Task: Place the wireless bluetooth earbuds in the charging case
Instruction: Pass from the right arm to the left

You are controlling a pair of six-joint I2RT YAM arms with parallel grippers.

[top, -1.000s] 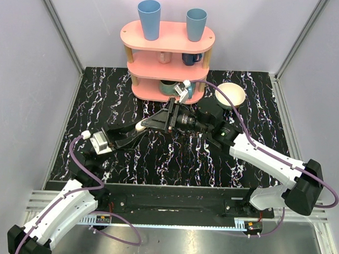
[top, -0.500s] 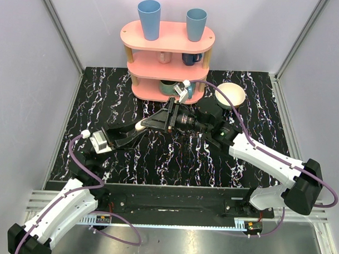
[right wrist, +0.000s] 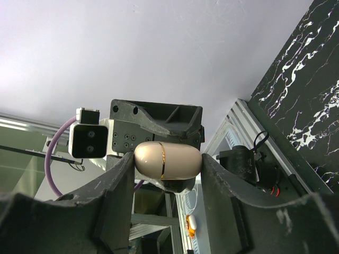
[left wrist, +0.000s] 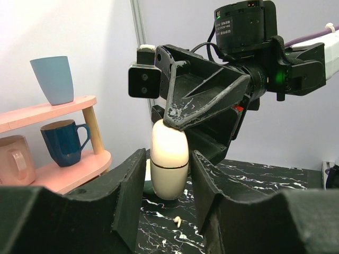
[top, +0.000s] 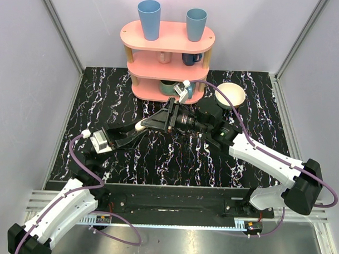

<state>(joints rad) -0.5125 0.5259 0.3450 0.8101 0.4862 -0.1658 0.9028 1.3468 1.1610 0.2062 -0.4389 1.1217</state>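
Observation:
The charging case (top: 140,126) is a closed cream-white egg-shaped shell with a thin gold seam, held above the table's middle. My right gripper (top: 145,125) is shut on it, one finger on each end; the right wrist view shows the case (right wrist: 168,160) filling the right gripper (right wrist: 168,165). My left gripper (top: 135,133) is open, and in the left wrist view its fingers (left wrist: 127,196) flank the upright case (left wrist: 169,159) with narrow gaps on both sides. One tiny off-white earbud (left wrist: 178,222) lies on the black marbled table below the case. The other earbud is not in view.
A pink three-tier shelf (top: 167,35) stands at the back with blue cups on top and mugs on the lower tiers. A round cream bowl (top: 230,95) sits to its right. In the left wrist view the shelf (left wrist: 63,169) with a dark blue mug (left wrist: 66,142) is at the left.

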